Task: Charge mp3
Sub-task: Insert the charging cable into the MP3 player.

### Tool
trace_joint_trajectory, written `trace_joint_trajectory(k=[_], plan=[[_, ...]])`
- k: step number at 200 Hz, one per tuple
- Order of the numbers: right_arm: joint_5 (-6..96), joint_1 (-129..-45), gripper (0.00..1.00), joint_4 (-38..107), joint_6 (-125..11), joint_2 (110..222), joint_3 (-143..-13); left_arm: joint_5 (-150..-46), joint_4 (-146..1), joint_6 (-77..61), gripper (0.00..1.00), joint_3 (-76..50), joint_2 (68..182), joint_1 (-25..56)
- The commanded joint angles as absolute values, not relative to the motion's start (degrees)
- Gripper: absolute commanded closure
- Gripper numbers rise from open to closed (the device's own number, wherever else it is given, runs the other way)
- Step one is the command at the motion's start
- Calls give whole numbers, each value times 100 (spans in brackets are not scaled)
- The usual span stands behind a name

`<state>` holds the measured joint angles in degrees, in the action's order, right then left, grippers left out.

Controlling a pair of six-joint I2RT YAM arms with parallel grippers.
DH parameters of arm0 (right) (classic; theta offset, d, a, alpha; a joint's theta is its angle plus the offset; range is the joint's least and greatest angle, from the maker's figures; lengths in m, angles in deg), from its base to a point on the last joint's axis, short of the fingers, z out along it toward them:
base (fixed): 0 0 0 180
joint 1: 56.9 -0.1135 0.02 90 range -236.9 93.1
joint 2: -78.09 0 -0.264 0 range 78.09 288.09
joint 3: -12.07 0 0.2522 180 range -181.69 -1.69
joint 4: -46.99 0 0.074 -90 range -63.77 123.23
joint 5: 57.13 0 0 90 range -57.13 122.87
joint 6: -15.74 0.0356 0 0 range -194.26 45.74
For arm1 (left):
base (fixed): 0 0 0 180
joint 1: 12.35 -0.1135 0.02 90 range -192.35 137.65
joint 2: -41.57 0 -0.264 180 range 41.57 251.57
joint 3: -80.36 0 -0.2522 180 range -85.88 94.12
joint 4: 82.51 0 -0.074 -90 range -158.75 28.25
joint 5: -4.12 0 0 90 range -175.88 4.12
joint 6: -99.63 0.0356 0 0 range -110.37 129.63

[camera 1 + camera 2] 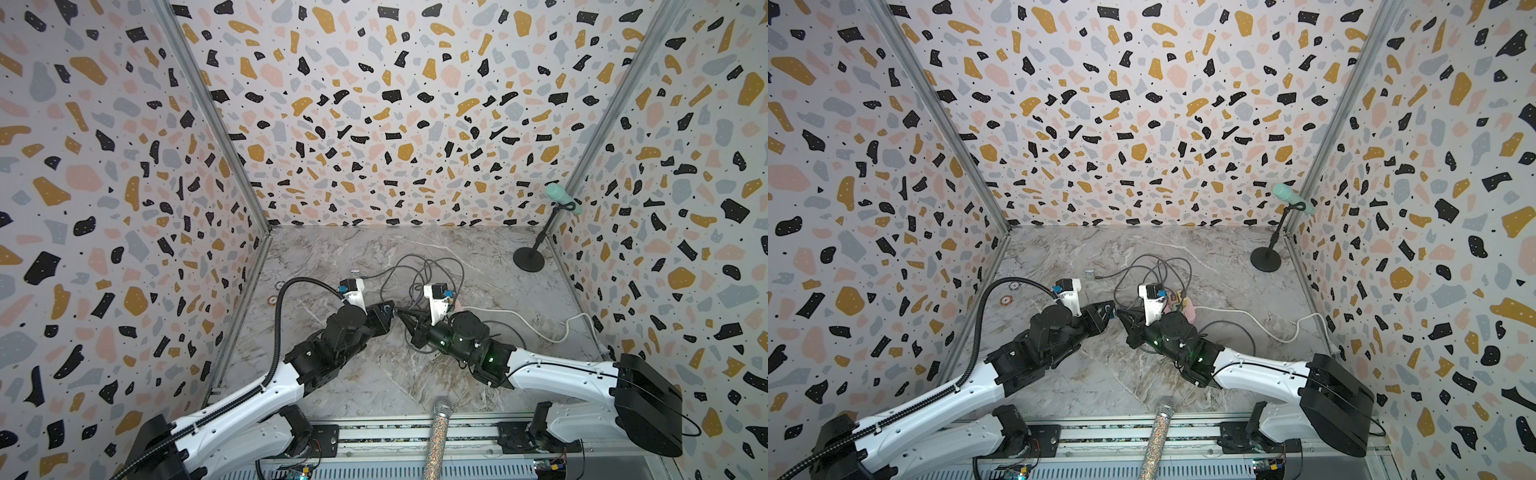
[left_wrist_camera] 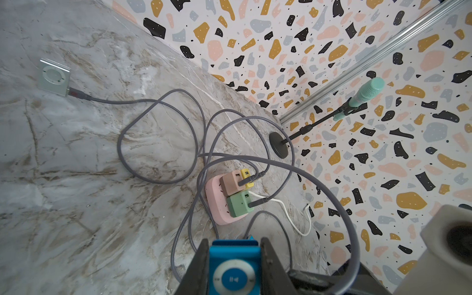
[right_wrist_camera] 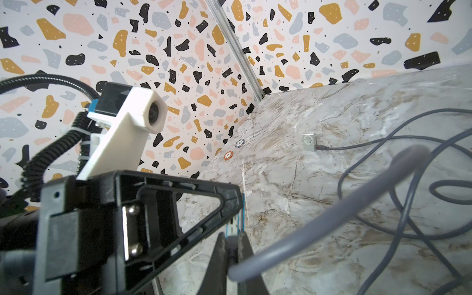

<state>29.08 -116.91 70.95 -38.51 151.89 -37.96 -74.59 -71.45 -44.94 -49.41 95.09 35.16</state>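
Closest in, above the middle of the table [image 2: 76, 178], the left gripper [image 2: 234, 240] is clamped on the blue mp3 [image 2: 234, 272], its jaws pressing the two side edges so the control wheel faces the wrist camera. Tip to tip with it, the right gripper [image 3: 232, 237] is pinched tight on the grey plug [image 3: 231, 244] of a cable [image 3: 332, 212], right at the mp3's thin edge. Whether the plug is in the port is hidden. The mp3 looks small, light and rigid, with a smooth shell, so I judge it likely to slide or twist between the jaws under the plug's push. A grip across the edges, clear of the port side, suits it, with the push lined up against that hold. The cable is limp and springy, so only the stiff plug body gives control, taken close to its tip. Farther out, the cable loops to a pink strip [image 2: 215, 204] carrying coloured charger cubes; which cube feeds this lead I cannot tell. Beyond lies a silver player [image 2: 54, 76] with a grey lead already in it, and in the far corner stands a green mic [image 2: 367, 92].
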Motion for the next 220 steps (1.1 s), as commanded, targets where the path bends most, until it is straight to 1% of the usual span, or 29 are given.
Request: trace_joint_trajectory(k=[1,11,18,29,43,59,109,128,142,170,220], plan=[[3314,-11808,100,6000,-4283,15409,-3719,-8478,-8916,-4600,86,-4608,9308,3722],[3282,-11811,100,5891,-4359,15420,-3744,-8468,-8860,-4572,86,-4566,9334,3722],[3251,-11814,94,5809,-4383,15413,-3759,-8442,-8758,-4545,86,-4531,9358,3722],[3240,-11812,88,5748,-4410,15366,-3773,-8331,-8542,-4462,86,-4487,9361,3723],[3270,-11814,76,5720,-4444,15262,-3795,-8090,-8134,-4352,86,-4464,9345,3722],[3369,-11814,67,5658,-4527,15113,-3845,-7777,-7724,-4267,86,-4480,9294,3723],[3502,-11810,54,5138,-4653,14759,-4014,-6990,-6910,-4145,86,-4599,9020,3708],[3614,-11813,49,4988,-4656,14613,-4027,-6795,-6521,-3963,86,-4507,8952,3688],[3684,-11811,47,4797,-4685,14489,-4082,-6679,-6239,-3870,86,-4434,8912,3653],[3728,-11810,41,4116,-4838,14247,-4370,-6576,-5802,-3670,86,-4297,8814,3529],[3497,-11812,39,3387,-5042,13836,-4867,-6256,-5058,-3370,85,-3929,8498,3337]])
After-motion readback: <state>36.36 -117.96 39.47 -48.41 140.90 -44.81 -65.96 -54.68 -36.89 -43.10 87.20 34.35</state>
